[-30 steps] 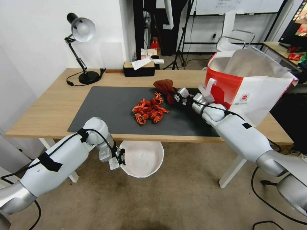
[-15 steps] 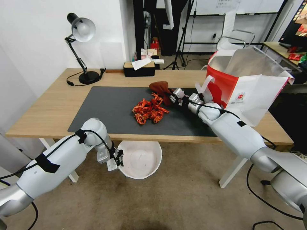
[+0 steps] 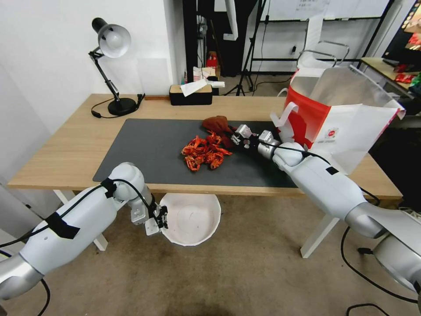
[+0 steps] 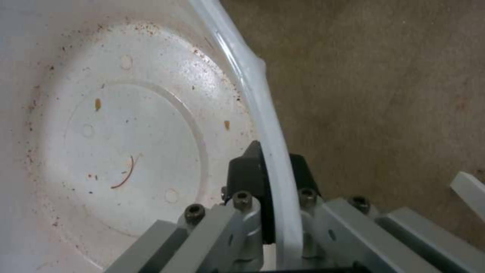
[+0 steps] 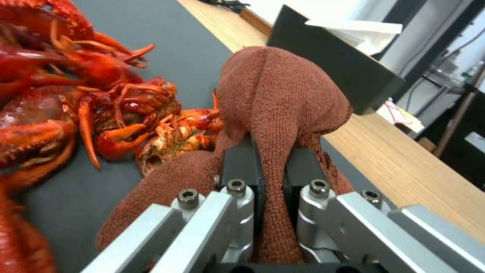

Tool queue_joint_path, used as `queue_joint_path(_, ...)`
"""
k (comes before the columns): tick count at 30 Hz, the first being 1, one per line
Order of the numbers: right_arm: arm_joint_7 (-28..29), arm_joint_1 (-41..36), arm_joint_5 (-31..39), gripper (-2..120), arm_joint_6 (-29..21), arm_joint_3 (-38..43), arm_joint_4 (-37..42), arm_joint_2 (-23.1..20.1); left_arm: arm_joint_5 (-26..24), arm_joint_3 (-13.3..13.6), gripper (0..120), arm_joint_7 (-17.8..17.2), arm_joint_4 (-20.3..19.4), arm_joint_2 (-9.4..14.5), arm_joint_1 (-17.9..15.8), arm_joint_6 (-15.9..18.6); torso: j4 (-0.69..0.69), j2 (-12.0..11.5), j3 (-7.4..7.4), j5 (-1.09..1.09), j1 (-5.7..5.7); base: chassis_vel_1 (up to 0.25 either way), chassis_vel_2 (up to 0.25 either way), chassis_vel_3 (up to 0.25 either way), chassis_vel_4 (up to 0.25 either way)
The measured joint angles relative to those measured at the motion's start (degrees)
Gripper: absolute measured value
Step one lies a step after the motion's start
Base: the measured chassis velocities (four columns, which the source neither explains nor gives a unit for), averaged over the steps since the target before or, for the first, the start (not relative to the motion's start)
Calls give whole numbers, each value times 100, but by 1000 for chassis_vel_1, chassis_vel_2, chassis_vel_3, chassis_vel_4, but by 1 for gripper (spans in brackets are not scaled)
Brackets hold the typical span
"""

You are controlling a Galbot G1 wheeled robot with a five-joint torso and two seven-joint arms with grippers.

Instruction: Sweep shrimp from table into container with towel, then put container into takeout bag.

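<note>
A pile of glossy orange-red shrimp [image 3: 205, 151] [image 5: 75, 102] lies on the dark mat of the table [image 3: 79, 145]. My right gripper [image 3: 233, 137] [image 5: 270, 170] is shut on the rust-red towel [image 3: 218, 124] [image 5: 283, 94], which touches the far right edge of the pile. Below the table's front edge, my left gripper [image 3: 161, 218] [image 4: 275, 174] is shut on the rim of the white container [image 3: 191, 218] [image 4: 126, 132], held over the floor. Inside the container are just specks. The takeout bag [image 3: 337, 114] stands open at the table's right end.
A desk lamp [image 3: 112, 66] and a black tissue box [image 3: 190, 93] stand along the table's back edge. The bag's loop handle [image 3: 280, 117] hangs close to my right wrist. White table legs [image 3: 318, 235] flank the container below.
My right gripper has carried the towel left and down until it meets the shrimp pile. My left gripper has shifted the container slightly left under the table edge.
</note>
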Motion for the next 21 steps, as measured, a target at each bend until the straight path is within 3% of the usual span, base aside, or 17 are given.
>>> queue_joint_path(8,-81,-131,36,4,1,0,208,-133,-139,137,0,116,244,-182,-263,60,-2,0,0,1,1,0,0,0,0)
queue_joint_path(21,-378,-251,145,4,3,3,424,-222,-228,242,0,136,302,-184,-356,73,-1,0,0,0,0,0,0,0,0)
